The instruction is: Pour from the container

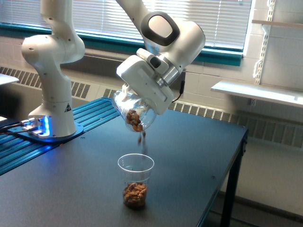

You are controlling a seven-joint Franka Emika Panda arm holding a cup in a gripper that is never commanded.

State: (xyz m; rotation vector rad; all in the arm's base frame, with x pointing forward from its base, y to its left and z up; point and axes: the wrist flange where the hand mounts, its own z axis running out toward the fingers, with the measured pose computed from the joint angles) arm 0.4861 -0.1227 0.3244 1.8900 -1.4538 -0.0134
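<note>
1. I have the container carried in the air at the end of the arm, tipped steeply with its mouth pointing down and toward the exterior view's right. It hangs above the table, not touching it.

2. The gripper is clamped on the container from above and behind. The white gripper housing hides the fingers, so I judge the hold from the container staying aloft at this tilt; I cannot see the jaw contact itself.

3. Brown nut-like pieces sit bunched at the low side of the container, by the rim. A few pieces are falling just below the lip.

4. The cup stands upright on the table, well below the container, with a layer of the same pieces in its bottom and most of its height empty.

5. The relation that matters: the container's lip lies almost straight above the cup's mouth, perhaps slightly toward the exterior view's right of centre. The falling pieces line up inside the cup's rim.

6. My judgement: pouring is under way. The next move depends on keeping the lip over the cup while tilting; a sideways drift would scatter pieces on the table.
</note>
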